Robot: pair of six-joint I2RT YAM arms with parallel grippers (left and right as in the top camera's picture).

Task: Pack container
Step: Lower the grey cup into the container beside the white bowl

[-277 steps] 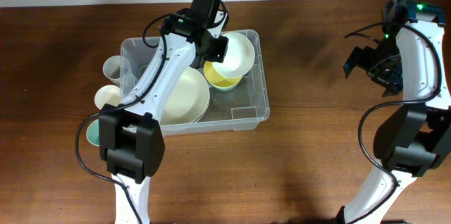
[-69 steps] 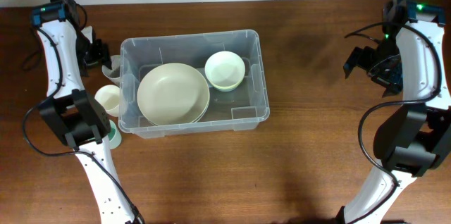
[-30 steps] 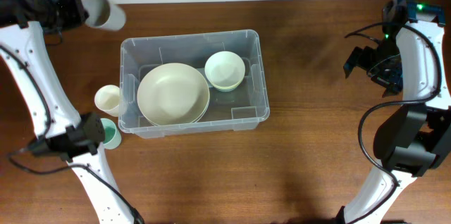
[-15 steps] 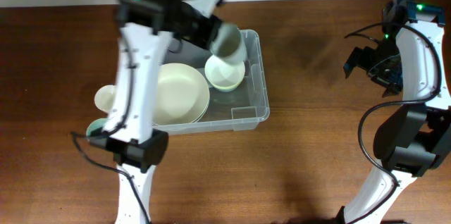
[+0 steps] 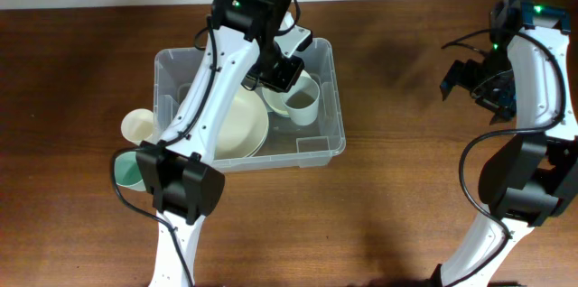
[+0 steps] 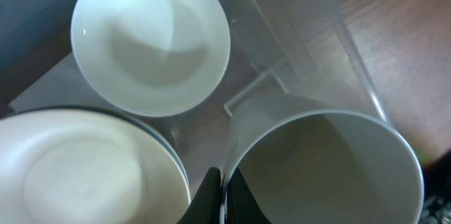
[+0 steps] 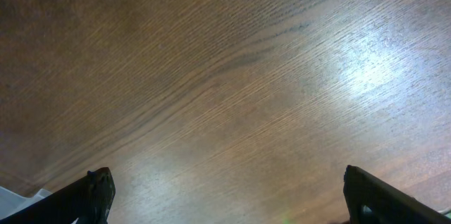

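Your left gripper is clamped on the cup rim, at 3 o'clock inside the container. The container sits toward 9 o'clock on the table. Right gripper is spread wide.

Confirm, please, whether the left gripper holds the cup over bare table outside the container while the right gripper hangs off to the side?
Not quite: the overhead view shows the left gripper holding the cup inside the container. The right gripper does hang off to the side.
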